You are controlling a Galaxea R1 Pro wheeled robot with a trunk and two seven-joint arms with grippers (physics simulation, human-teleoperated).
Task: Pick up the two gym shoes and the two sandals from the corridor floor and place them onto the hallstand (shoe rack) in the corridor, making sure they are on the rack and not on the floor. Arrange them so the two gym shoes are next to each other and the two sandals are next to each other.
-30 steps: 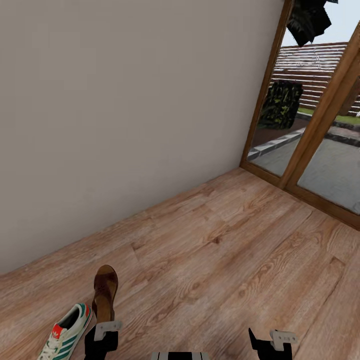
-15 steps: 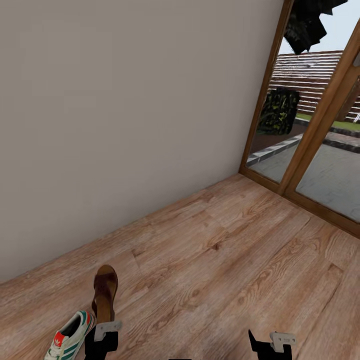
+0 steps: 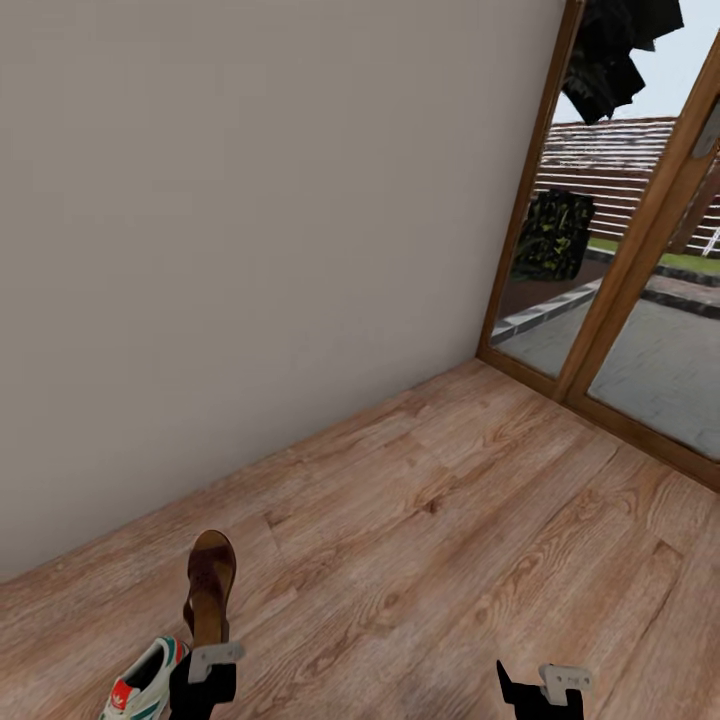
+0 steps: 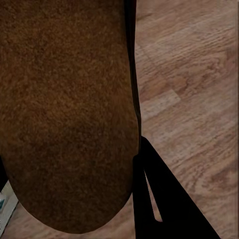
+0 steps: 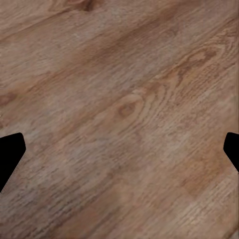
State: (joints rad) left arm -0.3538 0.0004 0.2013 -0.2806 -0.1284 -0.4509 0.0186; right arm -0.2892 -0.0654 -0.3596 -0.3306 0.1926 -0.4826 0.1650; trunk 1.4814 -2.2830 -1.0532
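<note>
Left end effector (image 3: 203, 672) sits at the lower edge of the head view, pinching a dark brown sandal (image 3: 210, 590) by its heel end; in the left wrist view the sandal's brown insole (image 4: 67, 114) lies right against one dark finger (image 4: 164, 199), so we take the grip as firm. Right end effector (image 3: 545, 690): its two fingers show spread wide at the sides of the right wrist view, with bare plank between them. It carries nothing.

Just beside the left end effector, one gym shoe (image 3: 145, 685) lies on the corridor floor (image 3: 450, 540).

Change over the last second: the whole head view has slid. The gym shoe has dropped toward the lower edge, the glazed door frame (image 3: 620, 290) has shifted, and the sandal has kept its place against the end effector. We read this as camera motion, sandal travelling with the arm.

Beyond: plain wall (image 3: 260, 230), then the door. No hallstand here, so the carry is, in our judgement, just starting.
</note>
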